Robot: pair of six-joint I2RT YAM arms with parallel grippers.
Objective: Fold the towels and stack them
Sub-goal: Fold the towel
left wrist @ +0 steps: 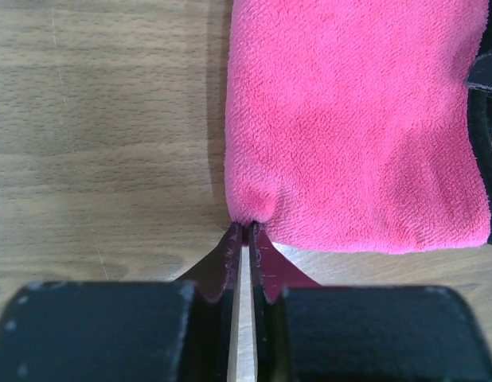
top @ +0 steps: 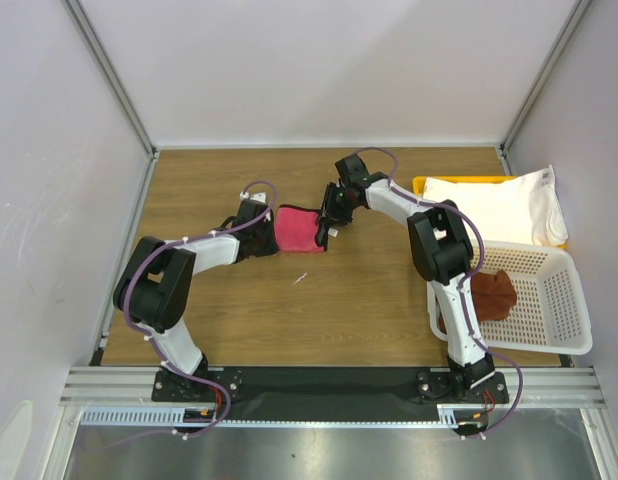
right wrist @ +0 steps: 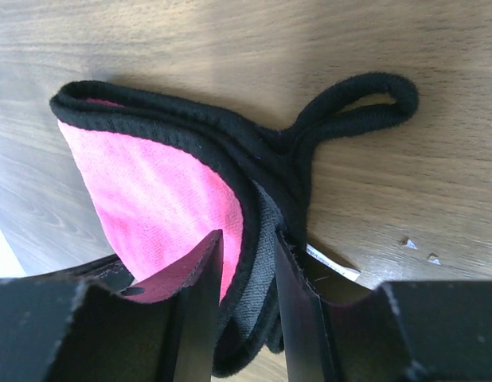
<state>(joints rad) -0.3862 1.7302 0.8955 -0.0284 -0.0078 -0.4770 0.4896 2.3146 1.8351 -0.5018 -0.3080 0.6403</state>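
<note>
A magenta-pink towel with a black hem lies folded at mid-table between my two grippers. My left gripper is shut on the near left corner of the pink towel, pinching the cloth at its tips. My right gripper has the thick black hem of the pink towel between its jaws, but they are still open around it. A black hanging loop lies flat on the wood. The white towel rests on the yellow tray. A reddish-brown towel sits in the basket.
The white perforated basket stands at the right front, beside my right arm's base. The yellow tray is behind it at the right rear. A small white scrap lies on the wood in front of the pink towel.
</note>
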